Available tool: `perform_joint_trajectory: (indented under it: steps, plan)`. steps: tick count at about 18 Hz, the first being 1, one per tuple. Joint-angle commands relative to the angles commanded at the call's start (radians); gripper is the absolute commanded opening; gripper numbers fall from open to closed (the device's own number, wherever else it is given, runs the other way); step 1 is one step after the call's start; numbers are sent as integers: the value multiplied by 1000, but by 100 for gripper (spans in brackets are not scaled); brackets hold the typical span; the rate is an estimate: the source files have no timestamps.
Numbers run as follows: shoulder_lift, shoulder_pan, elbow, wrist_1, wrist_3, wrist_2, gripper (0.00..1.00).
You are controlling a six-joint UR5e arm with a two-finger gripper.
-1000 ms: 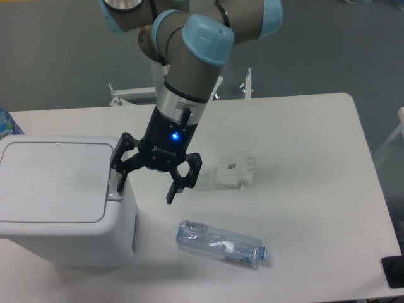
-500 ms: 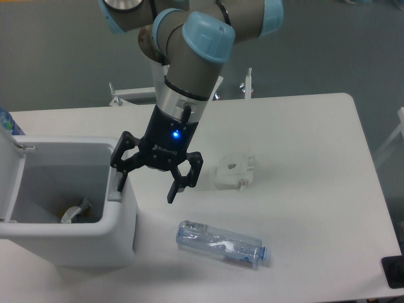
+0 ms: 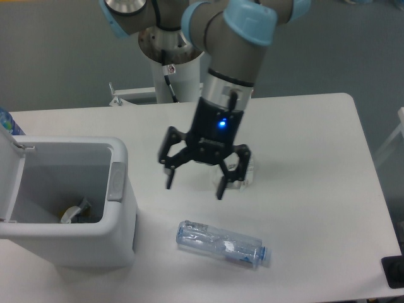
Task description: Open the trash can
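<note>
White trash can (image 3: 95, 237) at near left of the table (image 3: 315, 164), lid (image 3: 9, 183) swung up, gripper (image 3: 194, 185) to its right, jaws spread and empty, clear bottle (image 3: 219, 243) lying nearer.

A single fixed camera looks down from above the front of a white table (image 3: 315, 189). It sits fairly close, facing the arm (image 3: 230, 69) at the back.
</note>
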Motion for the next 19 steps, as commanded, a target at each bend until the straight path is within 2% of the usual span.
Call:
perform_joint_trajectory:
  steps: [2,4,8,12,15,19]
  plan:
    - [-2,31,-6,-1,98,104,100]
    - [1,74,-28,-11,193,143,100]
    - [-80,147,-35,-12,380,256,100]
    - [-100,158,-55,-17,586,298,100]
    - [-129,155,-57,-17,706,413,100]
    - [-140,149,-64,-18,743,442,100]
